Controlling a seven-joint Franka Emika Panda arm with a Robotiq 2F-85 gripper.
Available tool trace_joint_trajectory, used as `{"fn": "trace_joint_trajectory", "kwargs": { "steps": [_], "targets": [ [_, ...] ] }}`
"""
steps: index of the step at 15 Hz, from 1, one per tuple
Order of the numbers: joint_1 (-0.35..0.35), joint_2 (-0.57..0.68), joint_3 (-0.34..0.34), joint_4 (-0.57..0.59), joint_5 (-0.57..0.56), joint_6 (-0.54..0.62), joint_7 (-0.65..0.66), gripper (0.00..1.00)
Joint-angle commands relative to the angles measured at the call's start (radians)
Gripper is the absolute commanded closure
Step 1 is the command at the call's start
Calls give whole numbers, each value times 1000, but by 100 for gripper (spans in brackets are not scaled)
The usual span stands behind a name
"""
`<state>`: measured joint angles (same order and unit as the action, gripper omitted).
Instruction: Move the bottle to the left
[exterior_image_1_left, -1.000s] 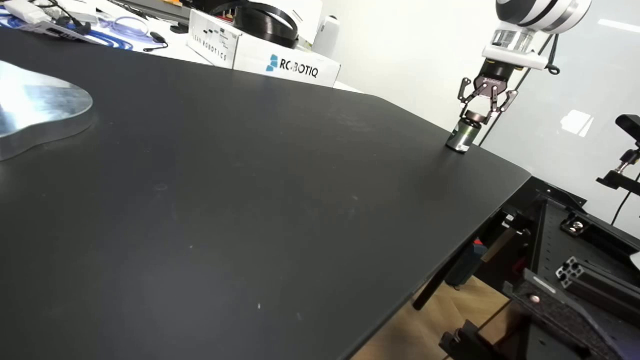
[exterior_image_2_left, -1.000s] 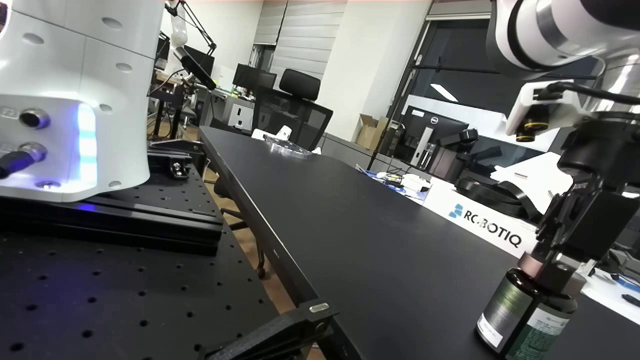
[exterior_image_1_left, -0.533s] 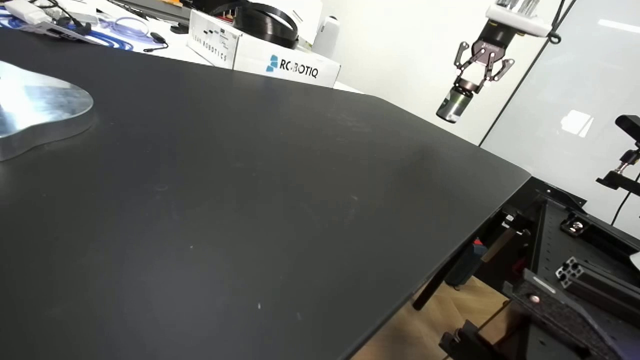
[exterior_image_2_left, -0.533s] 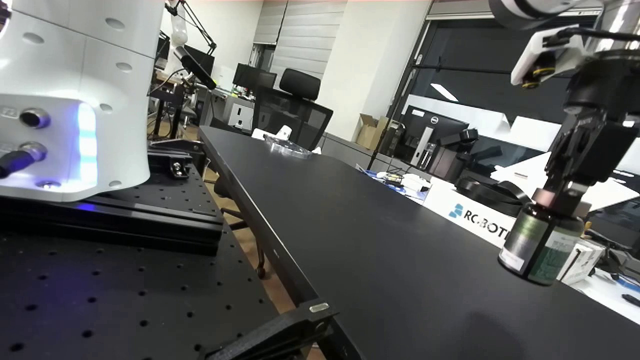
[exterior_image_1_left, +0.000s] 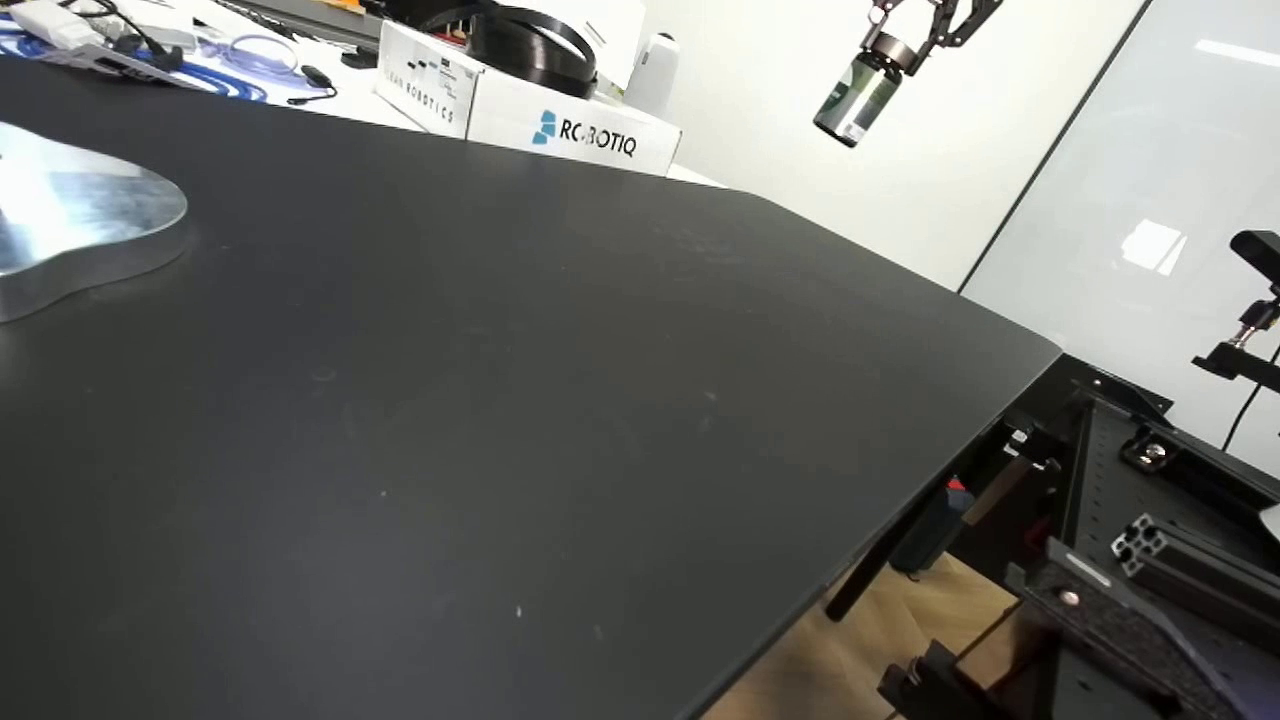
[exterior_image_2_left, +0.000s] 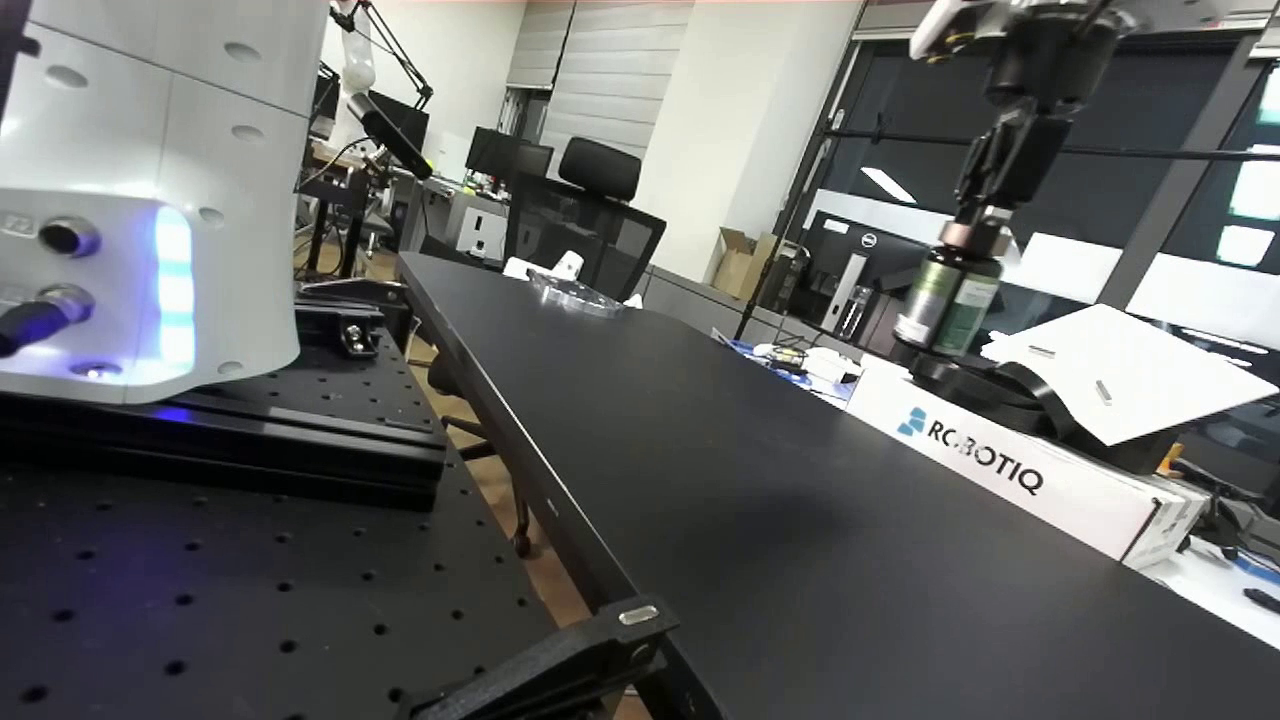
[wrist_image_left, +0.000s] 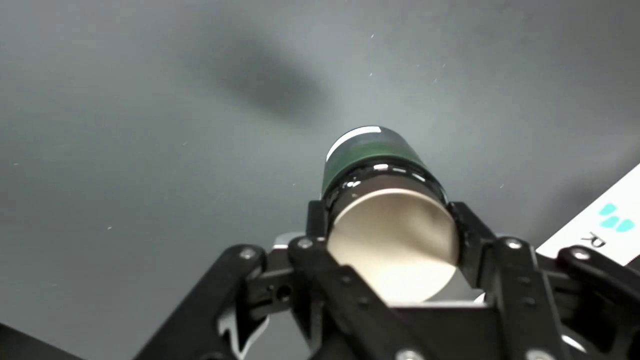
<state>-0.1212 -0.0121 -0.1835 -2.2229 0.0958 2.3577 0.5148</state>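
The bottle (exterior_image_1_left: 857, 102) is a small stubby cylinder with a dark green and grey label and a brownish cap. It hangs in the air, well above the black table (exterior_image_1_left: 520, 400). It also shows in an exterior view (exterior_image_2_left: 945, 308), tilted slightly, in front of the boxes behind. My gripper (exterior_image_2_left: 978, 236) is shut on the cap from above, one finger on each side. In the wrist view the gripper (wrist_image_left: 390, 225) holds the pale cap top, and the bottle's green side (wrist_image_left: 370, 150) shows beyond it. The upper gripper is cut off at the top in an exterior view (exterior_image_1_left: 905, 45).
A white Robotiq box (exterior_image_2_left: 985, 455) with black items and a white sheet on it stands along the table's far side. A shiny flat plate-like object (exterior_image_1_left: 90, 205) lies on the table; it also shows in an exterior view (exterior_image_2_left: 578, 295). The robot base (exterior_image_2_left: 150, 180) stands beside the table.
One second ago the bottle was at the tabletop in the gripper. It has been lifted high and has moved left in both exterior views. Its shadow has moved with it.
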Motion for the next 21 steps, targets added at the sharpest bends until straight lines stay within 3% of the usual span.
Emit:
{"fn": "trace_joint_trajectory", "kwargs": {
  "steps": [1, 5, 8, 15, 21],
  "targets": [
    [75, -19, 110, -30, -21, -14, 68, 64],
    [158, 15, 213, -54, -29, -48, 91, 64],
    [193, -12, 247, -150, -27, -42, 73, 64],
    [207, -59, 273, -421, -47, 75, 69, 64],
    [199, -77, 274, -529, -78, 198, 77, 64]
  ]
}}
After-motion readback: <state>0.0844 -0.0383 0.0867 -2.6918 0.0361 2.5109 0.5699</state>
